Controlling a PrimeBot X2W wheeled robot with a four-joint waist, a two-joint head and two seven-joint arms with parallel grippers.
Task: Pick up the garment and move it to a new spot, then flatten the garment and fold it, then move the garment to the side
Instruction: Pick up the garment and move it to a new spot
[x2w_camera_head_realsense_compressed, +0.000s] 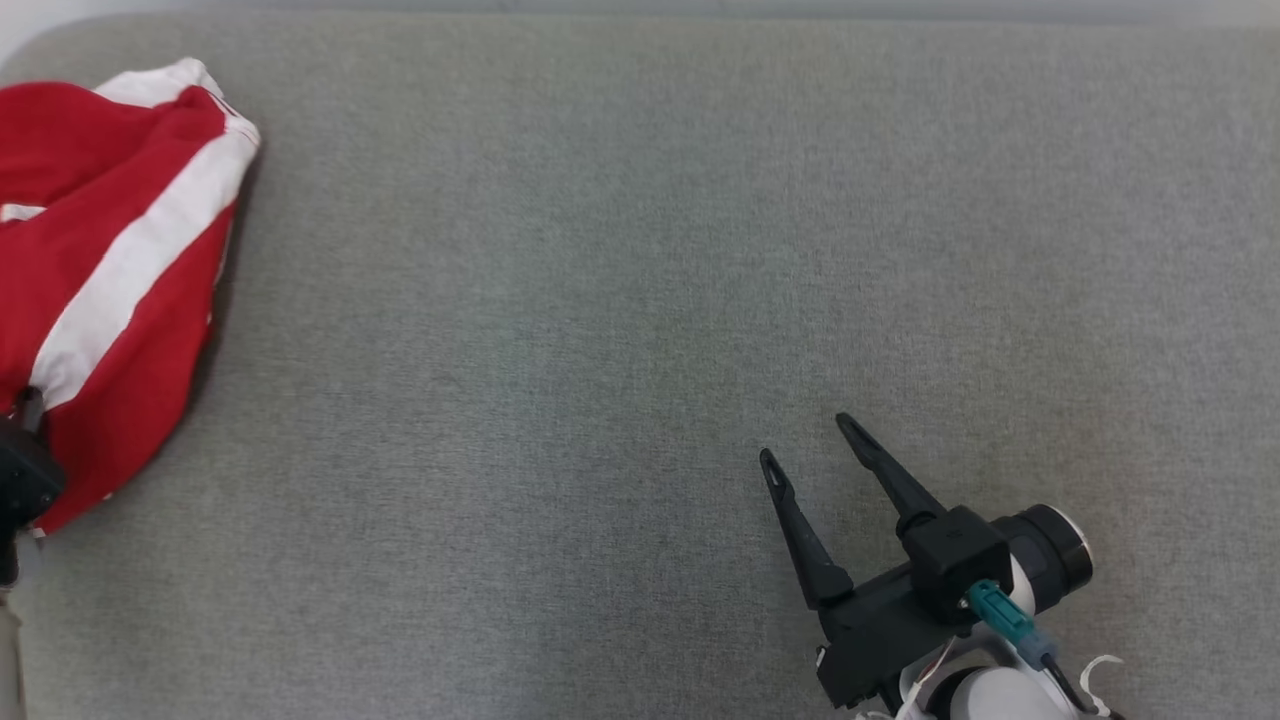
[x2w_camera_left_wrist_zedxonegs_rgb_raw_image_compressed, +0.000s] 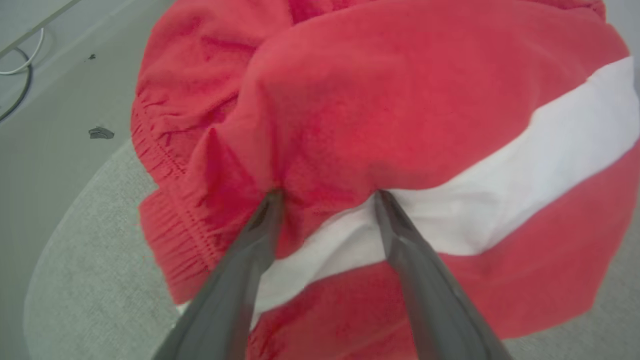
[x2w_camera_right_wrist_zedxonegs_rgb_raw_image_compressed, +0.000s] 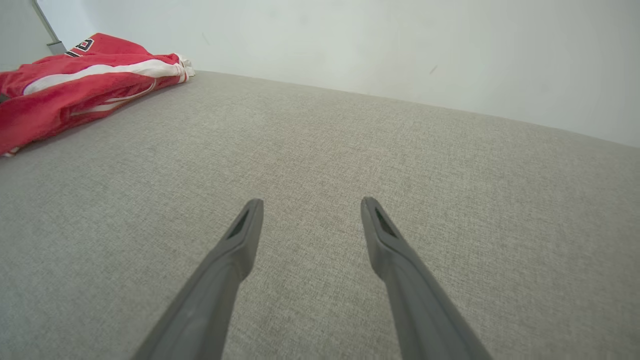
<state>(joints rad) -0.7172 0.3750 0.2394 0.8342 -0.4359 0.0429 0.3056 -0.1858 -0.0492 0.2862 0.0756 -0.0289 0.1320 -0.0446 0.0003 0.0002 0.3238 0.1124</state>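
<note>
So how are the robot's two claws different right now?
The left gripper has its fingertips pushed into the red-and-white garment. The right gripper touches no cloth and points across the grey surface. In the head view, the left gripper sits at the far left edge by the garment, while the right gripper is at the lower right, far from it. Both have long dark fingers spread open, gripping nothing.

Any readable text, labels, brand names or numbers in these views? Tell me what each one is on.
Red and white garment: a black-and-white block-letter mark at its far end in the right wrist view, too small and partly folded under to read.
No other writing, label or number can be read.
</note>
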